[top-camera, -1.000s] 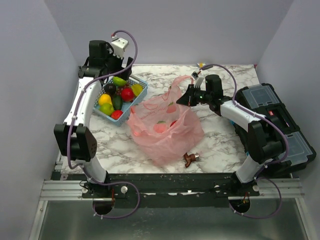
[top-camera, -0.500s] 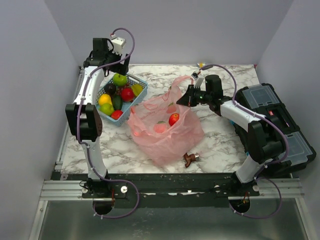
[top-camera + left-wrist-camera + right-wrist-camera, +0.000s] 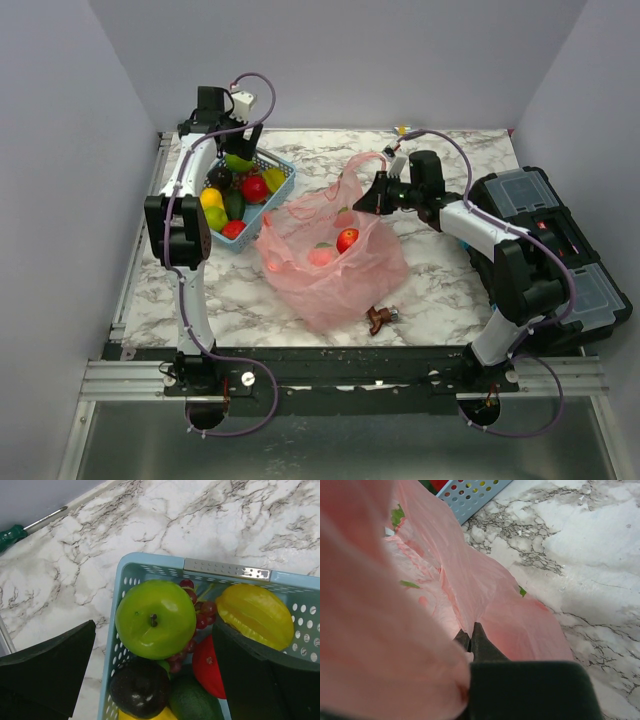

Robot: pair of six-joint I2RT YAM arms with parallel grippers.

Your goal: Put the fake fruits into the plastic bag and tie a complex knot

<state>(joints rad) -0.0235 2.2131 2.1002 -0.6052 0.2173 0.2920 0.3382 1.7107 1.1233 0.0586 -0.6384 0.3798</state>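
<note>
Green apple (image 3: 155, 619) is framed between the wide-open left jaws, straight below, in the basket (image 3: 150, 561) at the far-left corner of the counter (image 3: 440, 290); plastic bag (image 3: 330, 270) mid-counter is held up by its rim in the closed right jaws.

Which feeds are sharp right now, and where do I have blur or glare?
Top external: even light, sharp, only soft shadows around the plastic bag. Left wrist: green apple crisp, small glare spots; the tool's fingers dark, soft-edged. Right wrist: bag close to the lens, a blurred pink mass on the left; marble table sharper.
</note>
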